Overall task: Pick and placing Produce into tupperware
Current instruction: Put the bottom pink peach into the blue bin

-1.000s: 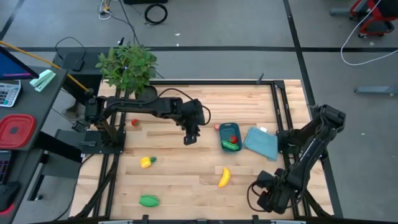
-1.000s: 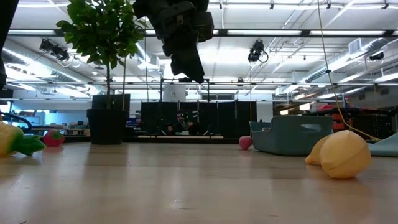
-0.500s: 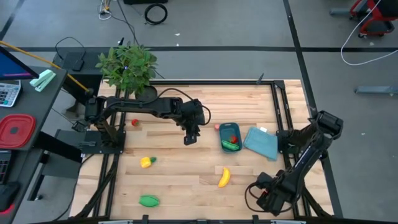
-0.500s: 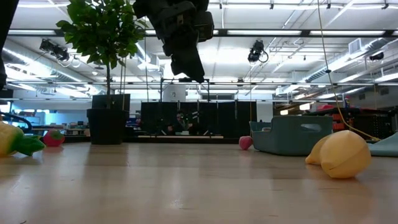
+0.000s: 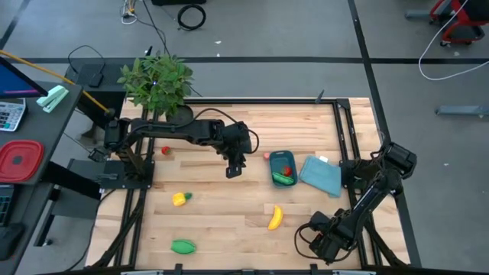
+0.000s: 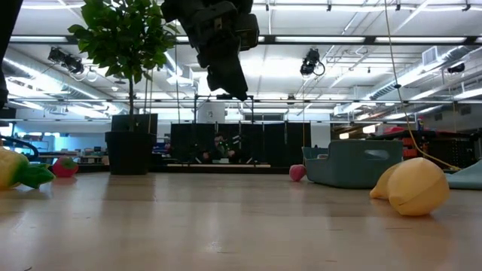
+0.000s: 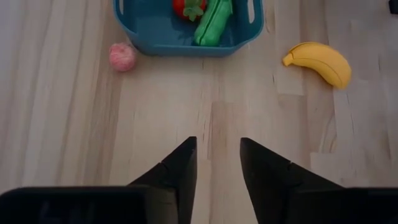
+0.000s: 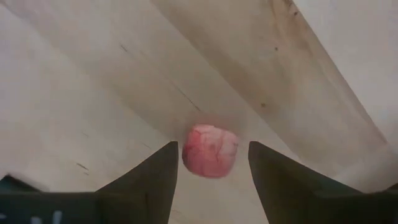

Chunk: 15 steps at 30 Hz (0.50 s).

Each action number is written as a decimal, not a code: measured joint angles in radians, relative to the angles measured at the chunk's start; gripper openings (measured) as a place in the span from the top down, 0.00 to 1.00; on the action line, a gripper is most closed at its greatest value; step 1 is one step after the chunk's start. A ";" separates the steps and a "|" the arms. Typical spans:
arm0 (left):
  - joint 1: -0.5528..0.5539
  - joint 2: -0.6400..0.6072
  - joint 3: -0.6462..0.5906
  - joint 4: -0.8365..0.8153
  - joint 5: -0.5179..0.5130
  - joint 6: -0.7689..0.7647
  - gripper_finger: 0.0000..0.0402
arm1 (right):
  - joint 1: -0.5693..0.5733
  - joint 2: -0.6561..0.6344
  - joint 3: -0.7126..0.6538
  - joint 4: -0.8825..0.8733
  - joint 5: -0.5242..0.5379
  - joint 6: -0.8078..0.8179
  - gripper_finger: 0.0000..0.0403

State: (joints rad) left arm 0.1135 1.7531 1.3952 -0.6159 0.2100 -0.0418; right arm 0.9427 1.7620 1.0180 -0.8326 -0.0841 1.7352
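With the right gripper (image 8: 212,145) spread astride a small round pink-red toy fruit (image 8: 210,153) by the tabletop's near right corner, centre it, close softly, then carry it to the dark-blue rectangular plastic tub (image 7: 144,28) mid-table, where the left gripper (image 7: 217,140) hangs empty, slightly parted.

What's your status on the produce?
Left gripper open, empty, above table. Right gripper open, facing pink piece. Tub holds red, green pieces; banana outside.

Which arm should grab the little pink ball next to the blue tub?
Left. Its claw hangs empty close to the pink ball beside the blue tub. The right claw is far off by the table's corner, beyond the banana.
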 joint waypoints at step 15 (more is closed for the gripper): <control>0.000 0.000 0.000 0.000 0.000 0.001 0.69 | -0.025 0.000 0.000 -0.001 -0.045 0.007 0.80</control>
State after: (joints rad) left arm 0.1135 1.7531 1.3952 -0.6158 0.2100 -0.0406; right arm 0.9180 1.7622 1.0180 -0.8333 -0.1295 1.7425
